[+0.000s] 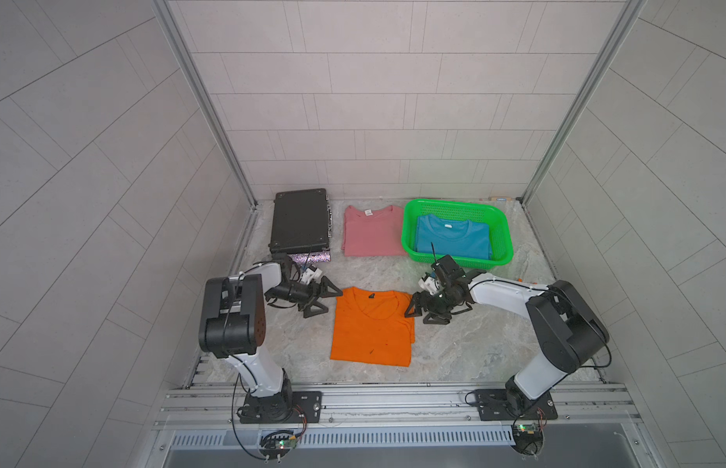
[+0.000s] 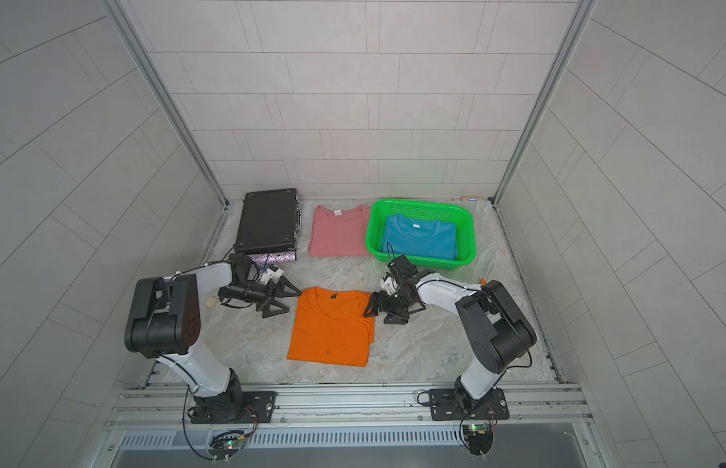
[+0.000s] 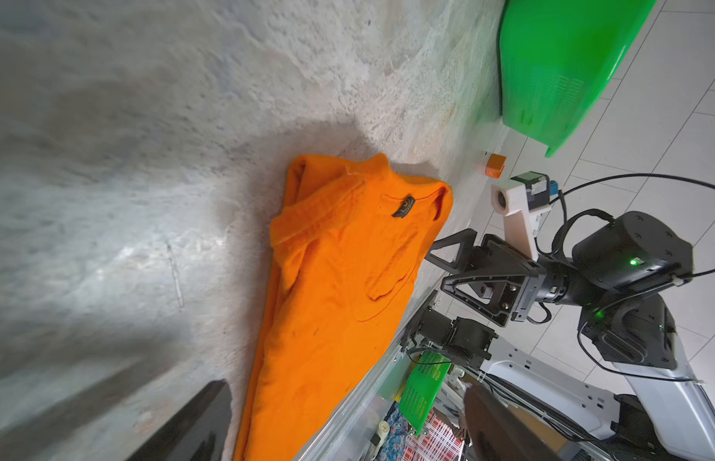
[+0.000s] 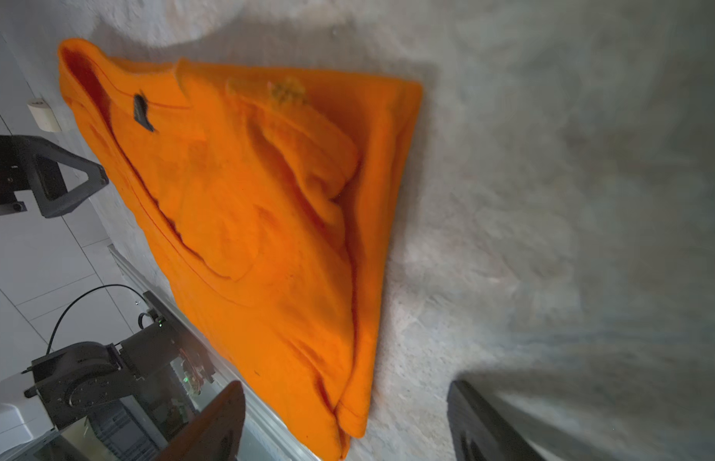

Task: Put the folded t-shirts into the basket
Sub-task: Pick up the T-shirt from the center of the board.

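Marbled grey tabletop [image 1: 454,348]; soft orange t-shirt [image 1: 371,328] folded square near front edge; left gripper [image 1: 328,303], right gripper [image 1: 418,316] flank its collar corners, jaws spread, empty.

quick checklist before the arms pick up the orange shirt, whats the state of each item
1. Check left gripper is open and empty: ok.
2. Check right gripper is open and empty: ok.
3. Both flank the collar end of the orange t-shirt, one at each side: ok.
4. Orange t-shirt lies folded flat: ok, though its layers are slightly offset along one side edge.
5. Room in the basket on top of the teal t-shirt: ok, looks enough.
6. Grippers low enough to catch every layer: cannot tell.
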